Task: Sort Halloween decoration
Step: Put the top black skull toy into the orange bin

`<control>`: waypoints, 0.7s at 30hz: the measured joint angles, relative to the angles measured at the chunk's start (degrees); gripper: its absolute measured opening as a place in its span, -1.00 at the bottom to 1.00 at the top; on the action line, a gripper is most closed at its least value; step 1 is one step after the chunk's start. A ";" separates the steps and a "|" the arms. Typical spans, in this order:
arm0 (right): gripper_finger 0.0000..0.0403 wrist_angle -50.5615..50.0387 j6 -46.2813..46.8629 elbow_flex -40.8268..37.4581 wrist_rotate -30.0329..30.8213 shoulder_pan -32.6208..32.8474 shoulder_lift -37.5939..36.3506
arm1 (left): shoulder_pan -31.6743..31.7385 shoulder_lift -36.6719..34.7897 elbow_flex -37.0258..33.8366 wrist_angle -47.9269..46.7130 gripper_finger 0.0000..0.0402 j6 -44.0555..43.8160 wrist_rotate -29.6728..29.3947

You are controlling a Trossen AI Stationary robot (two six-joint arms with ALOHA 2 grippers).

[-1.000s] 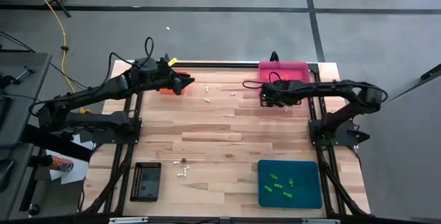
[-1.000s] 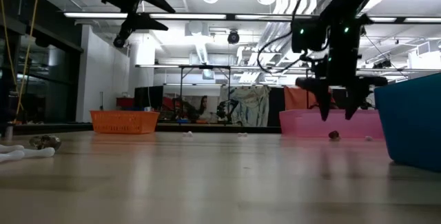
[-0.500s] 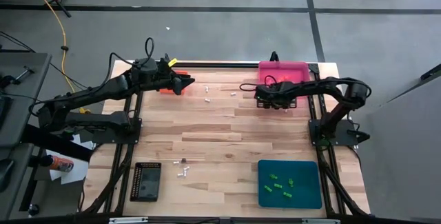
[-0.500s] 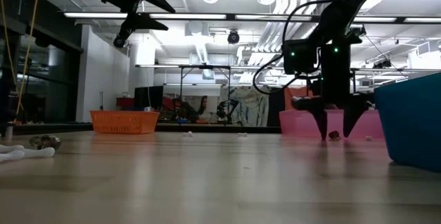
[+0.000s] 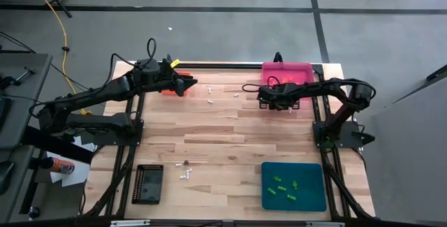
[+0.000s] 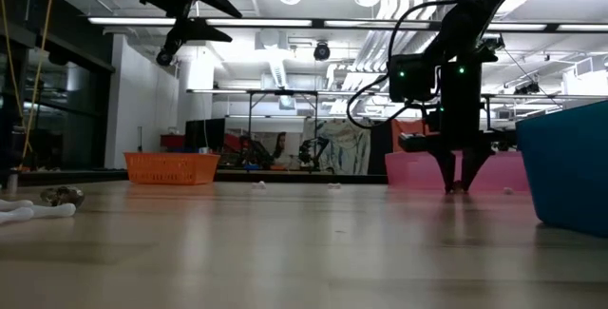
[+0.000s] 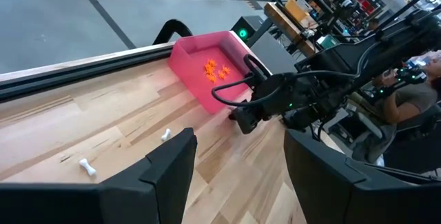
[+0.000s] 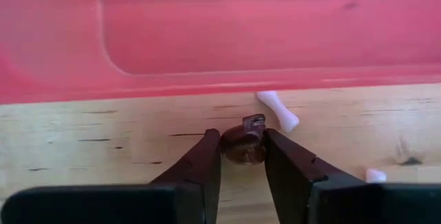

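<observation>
Sorting progress: partly done; green trinkets (image 5: 283, 188) lie in the teal tray (image 5: 314, 198) at the table's near right corner, and orange trinkets (image 7: 215, 70) sit in the pink tray (image 5: 303, 68) at the far right corner.
Left to sort: white bone-shaped pieces (image 5: 210, 102) are scattered near the table's far edge, and a few more pieces (image 5: 185, 174) lie by the black tray (image 5: 148, 184) near the near left corner.
Right gripper (image 8: 242, 156): down at the table just in front of the pink tray, its fingers pinching a dark brown trinket (image 8: 243, 143).
Left gripper (image 7: 238, 165): part open and empty, raised near the orange tray (image 6: 171, 167) at the far left corner.
Change since earlier: a second ago the right gripper hung wide above the brown piece; it has since come down and closed on it. The left arm has not moved.
</observation>
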 joint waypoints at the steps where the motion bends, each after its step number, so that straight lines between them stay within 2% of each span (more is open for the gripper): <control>1: -0.55 0.00 -0.29 0.00 0.05 0.00 0.00 | 0.00 0.00 0.00 0.00 0.03 0.00 0.00; 12: -0.57 0.06 -0.84 0.00 -0.36 0.46 -0.05 | 0.00 0.00 0.00 -0.01 0.03 0.02 0.02; 21: -0.58 -0.63 -4.44 1.84 -3.72 5.76 -1.00 | 0.00 0.00 0.00 -0.03 0.03 0.02 0.02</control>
